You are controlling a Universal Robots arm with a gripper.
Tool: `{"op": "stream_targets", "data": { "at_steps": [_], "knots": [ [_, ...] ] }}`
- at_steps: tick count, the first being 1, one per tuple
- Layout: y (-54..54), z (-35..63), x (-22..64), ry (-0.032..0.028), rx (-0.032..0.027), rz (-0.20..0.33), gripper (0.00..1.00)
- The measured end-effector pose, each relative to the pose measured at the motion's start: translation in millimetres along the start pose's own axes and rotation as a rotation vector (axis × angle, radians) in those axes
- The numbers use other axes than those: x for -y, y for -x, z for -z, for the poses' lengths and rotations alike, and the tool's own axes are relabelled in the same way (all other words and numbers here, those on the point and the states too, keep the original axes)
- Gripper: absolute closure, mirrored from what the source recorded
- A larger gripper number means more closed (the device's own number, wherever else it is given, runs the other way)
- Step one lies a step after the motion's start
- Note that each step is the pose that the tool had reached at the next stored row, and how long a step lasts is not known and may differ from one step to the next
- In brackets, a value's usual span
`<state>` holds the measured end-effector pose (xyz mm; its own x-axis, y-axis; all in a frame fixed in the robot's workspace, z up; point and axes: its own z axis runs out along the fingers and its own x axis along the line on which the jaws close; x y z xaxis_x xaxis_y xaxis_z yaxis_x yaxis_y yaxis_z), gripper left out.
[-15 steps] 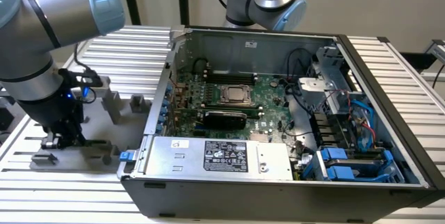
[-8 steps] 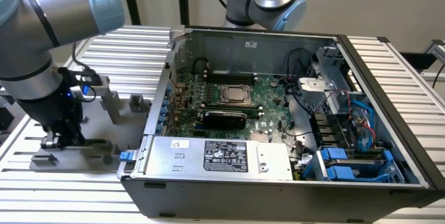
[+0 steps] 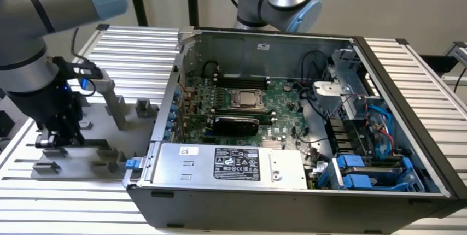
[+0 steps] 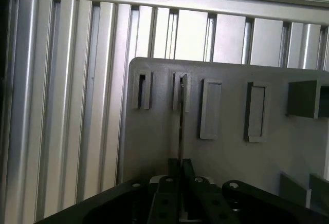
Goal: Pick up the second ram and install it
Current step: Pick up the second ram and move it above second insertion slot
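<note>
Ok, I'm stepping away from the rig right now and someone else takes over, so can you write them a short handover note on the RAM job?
The hand: shut on the second ram, which runs edge-on between its fingers.
Where: the hand and the stick are low at the grey fixture plate, to the exterior view's left of the open computer case.
Done: the stick is gripped.
Left: it has not been carried to the motherboard and is not installed.
</note>
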<state>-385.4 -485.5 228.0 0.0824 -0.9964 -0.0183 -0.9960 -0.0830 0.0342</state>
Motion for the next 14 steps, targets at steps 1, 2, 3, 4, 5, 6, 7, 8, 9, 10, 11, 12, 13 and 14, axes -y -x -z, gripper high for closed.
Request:
{"op": "stream_targets", "data": {
  "at_steps": [1,2,3,4,5,6,7,8,9,10,11,12,13,14],
  "knots": [
    [0.0,4.5,0.1,0.0004,0.0000,0.000,0.86],
    [0.1,8.9,0.4,0.0005,0.0001,0.000,0.86],
    [0.1,13.6,0.8,0.0008,0.0001,0.000,0.86],
    [0.2,18.2,1.2,0.0009,0.0000,0.000,0.86],
    [0.2,22.7,1.9,0.0009,0.0001,0.000,0.86],
    [0.2,27.2,2.6,0.0010,0.0001,0.000,0.86],
    [0.2,32.1,3.5,0.0011,0.0001,0.000,0.86],
    [0.2,36.7,4.5,0.0011,0.0002,0.000,0.86],
    [0.2,41.2,5.6,0.0013,0.0001,0.000,0.86],
    [0.1,45.8,6.7,0.0015,0.0001,0.000,0.86],
    [0.1,50.4,7.9,0.0014,0.0002,0.000,0.86],
    [0.1,54.9,9.0,0.0015,0.0002,0.000,0.86],
    [0.1,59.5,9.9,0.0017,0.0001,0.000,0.86],
    [0.1,64.1,10.8,0.0016,0.0002,0.000,0.86]
  ]
}}
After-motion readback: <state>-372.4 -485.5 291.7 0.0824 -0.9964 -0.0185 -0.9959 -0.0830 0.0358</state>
